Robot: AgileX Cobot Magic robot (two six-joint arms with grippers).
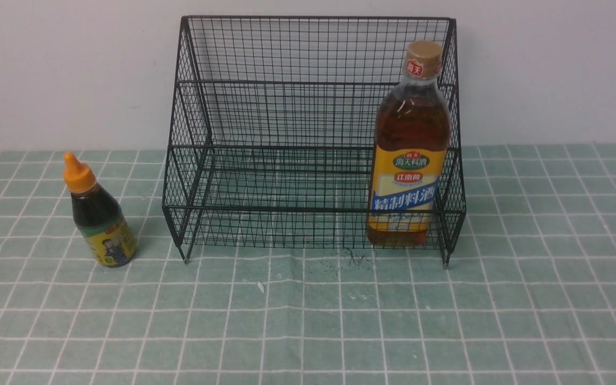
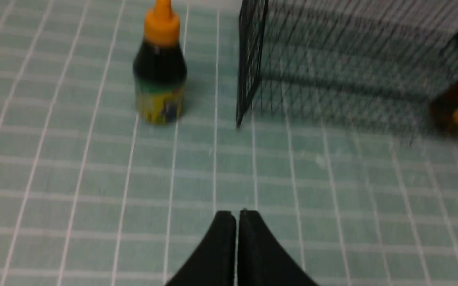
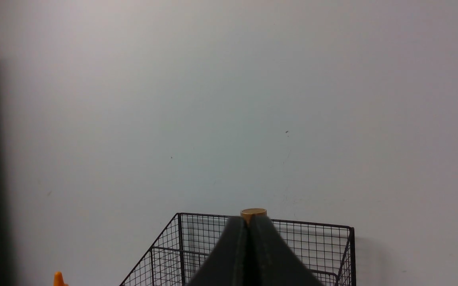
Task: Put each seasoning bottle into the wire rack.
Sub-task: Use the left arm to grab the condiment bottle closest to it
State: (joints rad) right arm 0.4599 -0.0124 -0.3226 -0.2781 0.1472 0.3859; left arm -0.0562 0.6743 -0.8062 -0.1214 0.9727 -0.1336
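Left wrist view is showing the left end effector (image 2: 236,216) at the bottom centre of the frame, its two black fingers pressed together and gripping nothing. In its own view the right end effector (image 3: 249,222) is likewise sitting fully closed and empty at the bottom edge, facing the wall above the rack.

Judging from the layout, the step in hand is fetching the small dark-sauce bottle (image 2: 159,67). The left fingers should be spreading wide first, then closing on the dark body below the orange cap, keeping it upright and lifting it over the front rail of the wire rack (image 1: 286,83).

That bottle, with its yellow-green label, is standing upright on the desk (image 1: 308,321) at the left of the front view, just beside the rack's left side. At the right, the tall amber bottle (image 1: 408,160) — tan cap, yellow-blue label — is apparently standing inside the rack's lower tier, already placed.
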